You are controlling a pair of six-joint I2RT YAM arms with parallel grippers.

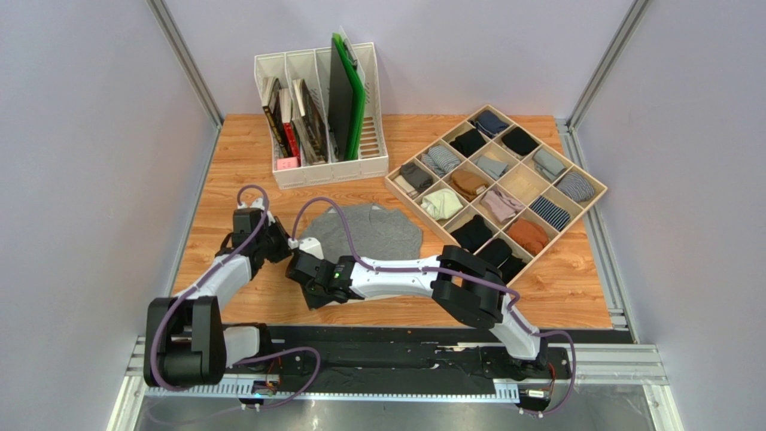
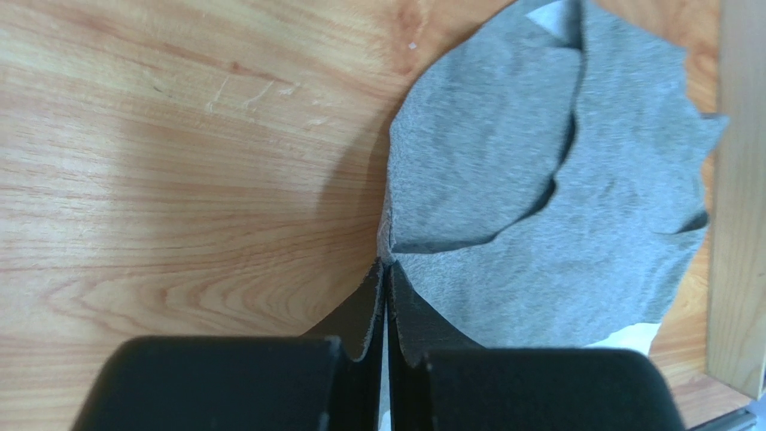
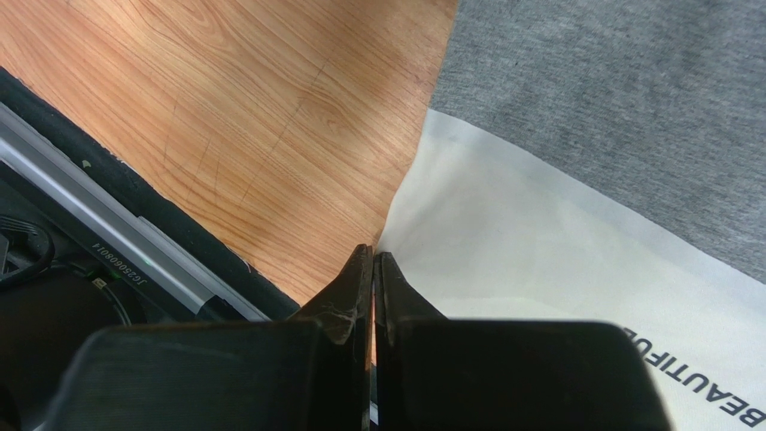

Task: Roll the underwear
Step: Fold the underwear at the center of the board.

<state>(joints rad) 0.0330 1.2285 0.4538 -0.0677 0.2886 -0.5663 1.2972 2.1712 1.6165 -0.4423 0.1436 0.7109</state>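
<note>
On counter (image 1: 557, 278), mid-frame: underwear (image 1: 373, 232) lay flat, ready for rolling.
Left fingers (image 2: 360, 314): closed, pinching its grey edge.
Right fingers (image 3: 346, 301): closed on the white waistband (image 3: 539, 260) corner, likely to start the roll together.

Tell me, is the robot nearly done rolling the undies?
Not nearly. The underwear lies flat and spread out on the table, with no roll begun. Done so far: the left fingers are shut on its grey edge. The right fingers look shut on a corner of its white waistband. All the rolling is left.
</note>
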